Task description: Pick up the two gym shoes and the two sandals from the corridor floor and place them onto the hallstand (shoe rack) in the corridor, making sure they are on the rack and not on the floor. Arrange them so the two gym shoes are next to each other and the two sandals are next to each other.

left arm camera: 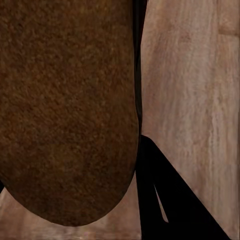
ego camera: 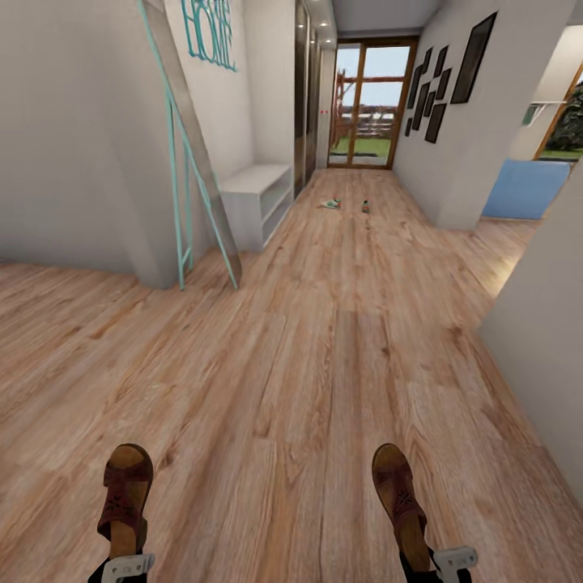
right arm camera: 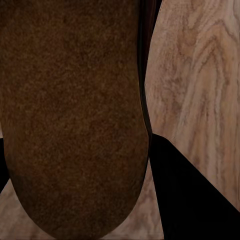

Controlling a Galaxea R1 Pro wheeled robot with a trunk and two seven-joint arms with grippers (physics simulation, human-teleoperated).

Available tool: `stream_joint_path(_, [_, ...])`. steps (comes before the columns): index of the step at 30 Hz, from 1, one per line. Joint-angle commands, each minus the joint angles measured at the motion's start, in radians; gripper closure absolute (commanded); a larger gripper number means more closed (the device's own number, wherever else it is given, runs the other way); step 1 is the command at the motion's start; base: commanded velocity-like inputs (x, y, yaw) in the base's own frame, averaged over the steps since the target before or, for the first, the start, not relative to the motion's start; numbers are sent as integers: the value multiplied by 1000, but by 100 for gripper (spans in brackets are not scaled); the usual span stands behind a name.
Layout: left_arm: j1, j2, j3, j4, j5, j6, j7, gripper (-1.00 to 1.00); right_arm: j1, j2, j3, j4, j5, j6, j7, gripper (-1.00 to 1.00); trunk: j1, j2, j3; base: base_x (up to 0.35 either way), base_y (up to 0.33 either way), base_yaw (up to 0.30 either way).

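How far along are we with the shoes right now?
Nothing is on a rack yet. In hand: one sandal in the left gripper, the other sandal in the right gripper. Left: both gym shoes lie on the corridor floor far ahead.

I'm looking down a corridor with pale walls toward a glass door at its far end, daylight and greenery behind it. On the wall left of the door hang teal letters, with a grey bench below them. Nearer me than the bench, a teal-framed mirror leans on the wall. Dark frames hang on the wall right of the door, and something blue sits past that wall's corner.
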Motion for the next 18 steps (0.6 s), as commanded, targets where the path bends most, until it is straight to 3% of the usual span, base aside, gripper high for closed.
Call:
stream_joint_path(1, [-1, -1, 8, 0, -2, -2, -10, 100, 0, 1, -6, 0, 3, -2, 7, 100, -1, 0, -1, -276, -159, 251])
stream_joint_path(18, [-1, -1, 8, 1, -1, -2, -10, 100, 0, 0, -6, 0, 3, -2, 9, 100, -1, 0, -1, -301, -106, 272])
